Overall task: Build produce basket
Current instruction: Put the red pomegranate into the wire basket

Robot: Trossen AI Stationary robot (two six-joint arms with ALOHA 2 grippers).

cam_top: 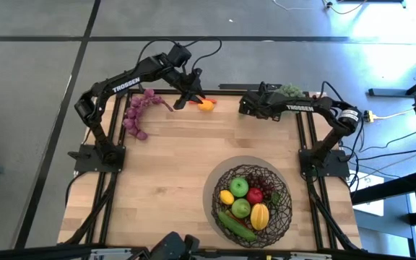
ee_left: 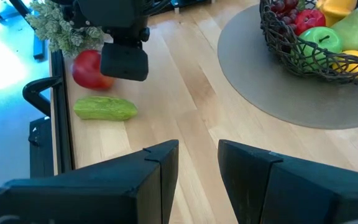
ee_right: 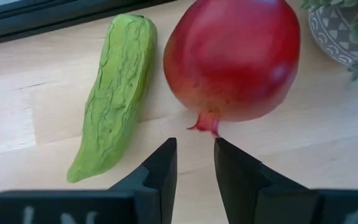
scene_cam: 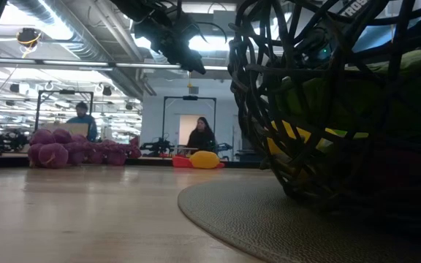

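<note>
The dark woven basket [cam_top: 286, 189] stands at the near right on a round grey mat and holds green and red apples, yellow lemons and a green cucumber [cam_top: 237, 226]. My right gripper [ee_right: 192, 144] hovers low at the far edge, open by a narrow gap. Its fingertips are just short of the crown of a red pomegranate [ee_right: 232, 59]. A bumpy green vegetable [ee_right: 114, 93] lies beside the pomegranate. My left gripper [ee_left: 197, 146] hangs high over the far middle, open and empty, above an orange-yellow fruit [cam_top: 206, 105]. Purple grapes [cam_top: 137, 112] lie at the far left.
A small potted plant [cam_top: 291, 90] stands at the far edge, just to the right of the pomegranate. The grey mat [ee_left: 272, 99] spreads around the basket. Bare wood lies between the far row of produce and the basket. People sit in the room beyond the table [scene_cam: 202, 135].
</note>
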